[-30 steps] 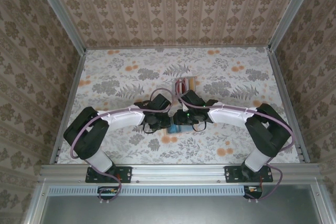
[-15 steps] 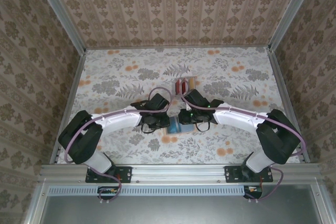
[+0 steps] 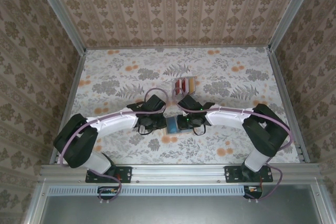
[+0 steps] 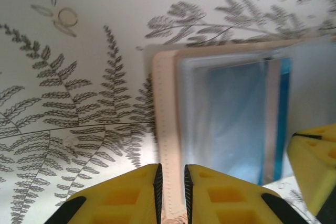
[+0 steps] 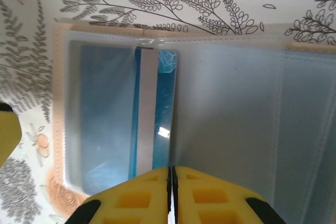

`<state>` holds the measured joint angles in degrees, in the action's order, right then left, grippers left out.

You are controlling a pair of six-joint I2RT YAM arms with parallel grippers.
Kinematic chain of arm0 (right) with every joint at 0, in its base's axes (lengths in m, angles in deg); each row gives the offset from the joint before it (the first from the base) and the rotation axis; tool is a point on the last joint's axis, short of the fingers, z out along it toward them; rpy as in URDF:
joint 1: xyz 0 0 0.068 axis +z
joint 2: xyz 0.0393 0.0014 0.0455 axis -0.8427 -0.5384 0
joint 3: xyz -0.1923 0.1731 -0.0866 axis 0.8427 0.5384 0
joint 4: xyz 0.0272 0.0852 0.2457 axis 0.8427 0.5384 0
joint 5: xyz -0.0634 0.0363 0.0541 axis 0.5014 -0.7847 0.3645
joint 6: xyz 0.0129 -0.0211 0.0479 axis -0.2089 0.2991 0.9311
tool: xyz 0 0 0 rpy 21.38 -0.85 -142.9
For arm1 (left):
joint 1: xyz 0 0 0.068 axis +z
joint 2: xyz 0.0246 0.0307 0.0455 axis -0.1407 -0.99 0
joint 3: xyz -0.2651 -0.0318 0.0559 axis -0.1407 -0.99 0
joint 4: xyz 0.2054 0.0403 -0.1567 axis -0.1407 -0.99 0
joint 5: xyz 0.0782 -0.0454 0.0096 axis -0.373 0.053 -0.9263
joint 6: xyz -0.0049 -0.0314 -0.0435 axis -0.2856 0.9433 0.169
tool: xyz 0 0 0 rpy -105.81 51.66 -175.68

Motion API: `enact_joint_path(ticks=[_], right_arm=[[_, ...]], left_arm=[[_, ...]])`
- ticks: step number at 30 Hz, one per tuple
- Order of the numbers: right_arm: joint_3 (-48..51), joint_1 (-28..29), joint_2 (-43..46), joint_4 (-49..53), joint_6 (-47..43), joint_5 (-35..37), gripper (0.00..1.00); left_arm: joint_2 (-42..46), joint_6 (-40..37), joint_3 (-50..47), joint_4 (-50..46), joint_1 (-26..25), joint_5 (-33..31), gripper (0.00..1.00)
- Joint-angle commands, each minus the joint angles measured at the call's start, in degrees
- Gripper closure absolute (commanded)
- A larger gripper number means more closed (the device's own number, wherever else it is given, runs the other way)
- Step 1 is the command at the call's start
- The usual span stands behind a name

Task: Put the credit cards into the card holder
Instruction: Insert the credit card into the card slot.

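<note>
Nothing here can be read: no word, number or brand. The blue card [image 5: 165,93] lying in the card holder [image 5: 236,103] carries a pale stripe but no legible print. The cards standing in the small rack [image 3: 185,84] on the desk are too small to make out.

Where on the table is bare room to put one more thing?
Bare cloth of the table lies along the back wall and toward both side walls. The middle is crowded: the left pincer and the right pincer meet at the card holder, the card rack just behind.
</note>
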<state>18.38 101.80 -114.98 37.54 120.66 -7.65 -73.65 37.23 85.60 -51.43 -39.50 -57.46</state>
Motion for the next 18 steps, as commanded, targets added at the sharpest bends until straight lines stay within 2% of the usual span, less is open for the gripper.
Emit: enact_joint_path(ticks=[1,18], right_arm=[[-1.91,0.43,-1.25,1.29,-1.18,3.27,0.86],[-5.69,4.35,-5.96,-1.05,-0.61,0.88,0.86]], left_arm=[[-1.70,1.27,-1.08,1.56,0.07,0.96,0.80],[-7.33,3.67,-0.94,6.46,-2.89,1.96,0.83]])
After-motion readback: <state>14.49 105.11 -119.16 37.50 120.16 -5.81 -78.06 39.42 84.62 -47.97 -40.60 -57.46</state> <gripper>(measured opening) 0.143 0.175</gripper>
